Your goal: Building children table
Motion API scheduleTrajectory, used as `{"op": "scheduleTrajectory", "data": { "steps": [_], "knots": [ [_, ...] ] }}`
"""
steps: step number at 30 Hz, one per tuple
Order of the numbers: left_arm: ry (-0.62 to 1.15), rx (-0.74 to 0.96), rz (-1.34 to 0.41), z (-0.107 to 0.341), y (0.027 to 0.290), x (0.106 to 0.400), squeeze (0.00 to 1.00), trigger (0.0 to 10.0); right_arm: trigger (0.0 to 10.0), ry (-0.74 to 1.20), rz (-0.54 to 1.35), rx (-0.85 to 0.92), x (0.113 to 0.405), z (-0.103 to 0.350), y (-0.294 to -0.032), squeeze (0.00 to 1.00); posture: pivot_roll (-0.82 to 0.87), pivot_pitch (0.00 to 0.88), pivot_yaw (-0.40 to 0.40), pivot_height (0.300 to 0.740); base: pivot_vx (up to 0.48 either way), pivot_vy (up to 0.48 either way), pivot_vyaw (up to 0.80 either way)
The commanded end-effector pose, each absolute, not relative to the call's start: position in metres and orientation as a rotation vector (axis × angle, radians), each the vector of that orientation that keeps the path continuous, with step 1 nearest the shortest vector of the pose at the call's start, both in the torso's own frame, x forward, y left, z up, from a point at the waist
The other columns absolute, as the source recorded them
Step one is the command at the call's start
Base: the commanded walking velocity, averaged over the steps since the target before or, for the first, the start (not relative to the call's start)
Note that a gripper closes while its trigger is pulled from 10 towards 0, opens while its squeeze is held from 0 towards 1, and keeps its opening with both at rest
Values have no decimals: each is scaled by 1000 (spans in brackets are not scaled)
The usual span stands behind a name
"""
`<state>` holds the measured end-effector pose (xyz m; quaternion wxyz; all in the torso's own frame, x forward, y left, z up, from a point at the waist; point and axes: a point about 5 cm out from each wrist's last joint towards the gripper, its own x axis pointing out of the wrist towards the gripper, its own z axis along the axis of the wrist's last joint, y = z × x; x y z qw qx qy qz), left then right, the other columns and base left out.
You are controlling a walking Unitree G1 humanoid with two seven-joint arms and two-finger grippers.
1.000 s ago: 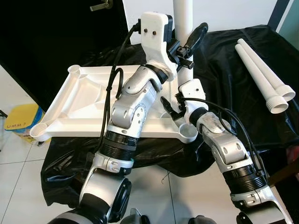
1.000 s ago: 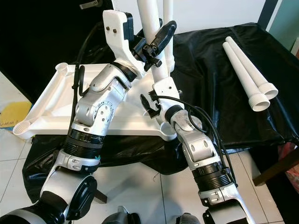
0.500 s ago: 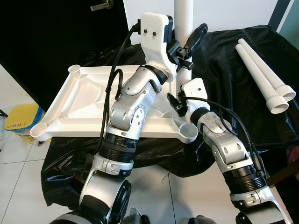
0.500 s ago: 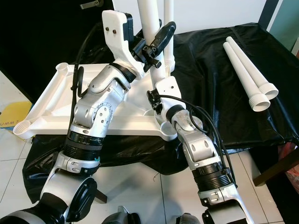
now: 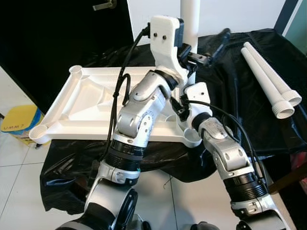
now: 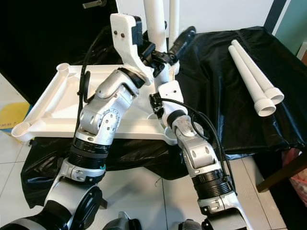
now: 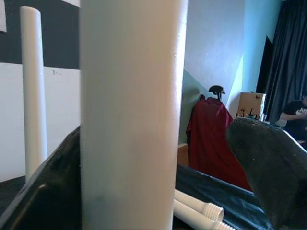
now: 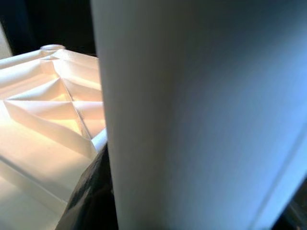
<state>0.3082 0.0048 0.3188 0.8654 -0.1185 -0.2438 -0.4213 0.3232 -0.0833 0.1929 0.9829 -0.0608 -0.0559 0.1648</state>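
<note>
Black sheet point(image 5: 230, 110) | left claw point(image 5: 204, 50) now spread off leg point(image 5: 190, 19) | right claw point(image 5: 184, 103) clamps leg

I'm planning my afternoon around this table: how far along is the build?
The far leg stands upright on the upturned tabletop. The near leg is in hand: left tool open around it, right tool at its base. Two loose legs on the black cloth are yet to be fitted.

One upturned tabletop point(image 5: 81, 103), one standing leg, one held leg, two loose legs point(image 5: 268, 79).
</note>
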Motion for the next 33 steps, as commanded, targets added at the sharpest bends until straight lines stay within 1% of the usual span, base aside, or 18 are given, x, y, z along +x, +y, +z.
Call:
{"op": "scheduleTrajectory", "data": {
  "steps": [1, 2, 7, 11, 14, 16, 17, 20, 24, 27, 29, 30, 31, 33],
  "knots": [
    [-529, -227, -900, 321, 4, 303, 1000, 10000, 10000, -102, 298, -108, 326, 193, -88, 0, -85, 39, 37, 740, 0, 0, 0],
    [-528, -214, -881, 319, 6, 304, 0, 10000, 10000, -105, 267, -90, 327, 193, -92, 0, -83, 38, 38, 740, 0, 0, 0],
    [-530, -204, -827, 316, 12, 307, 0, 10000, 10000, -105, 215, -58, 329, 192, -98, 0, -84, 33, 38, 740, 0, 0, 0],
    [-527, -226, -746, 311, 23, 311, 0, 10000, 10000, -117, 154, 6, 329, 192, -104, 0, -81, 26, 37, 740, 0, 0, 0],
    [-510, -251, -700, 306, 33, 314, 0, 10000, 10000, -154, 102, 46, 328, 194, -110, 0, -77, 22, 36, 740, 0, 0, 0],
    [-501, -265, -685, 303, 36, 315, 0, 10000, 10000, -182, 75, 49, 328, 196, -113, 0, -77, 21, 35, 740, 0, 0, 0],
    [-478, -304, -656, 299, 41, 316, 0, 10000, 10000, -229, 56, 30, 327, 198, -118, 0, -69, 18, 25, 740, 0, 0, 0],
    [-450, -346, -612, 295, 48, 318, 0, 10000, 10000, -240, 62, 25, 327, 198, -120, 0, -67, 17, 22, 740, 0, 0, 0],
    [-419, -386, -577, 290, 54, 321, 0, 10000, 10000, -242, 82, 73, 326, 199, -118, 0, -64, 22, 12, 740, 0, 0, 0],
    [-309, -449, -450, 268, 68, 330, 0, 10000, 10000, -238, 134, 125, 325, 197, -115, 0, -61, 20, 8, 740, 0, 0, 0],
    [-309, -449, -450, 268, 68, 330, 0, 10000, 10000, -238, 134, 125, 325, 197, -115, 0, -61, 20, 8, 740, 0, 0, 0],
    [-267, -499, -436, 262, 70, 332, 0, 10000, 10000, -240, 133, 124, 325, 197, -115, 0, -63, 20, 5, 740, 0, 0, 0],
    [-242, -520, -371, 257, 76, 334, 0, 10000, 10000, -256, 112, 118, 325, 198, -118, 0, -71, 20, 7, 740, 0, 0, 0],
    [-242, -520, -371, 257, 76, 334, 0, 10000, 10000, -256, 112, 118, 325, 198, -118, 0, -71, 20, 7, 740, 0, 0, 0]
  ]
}}
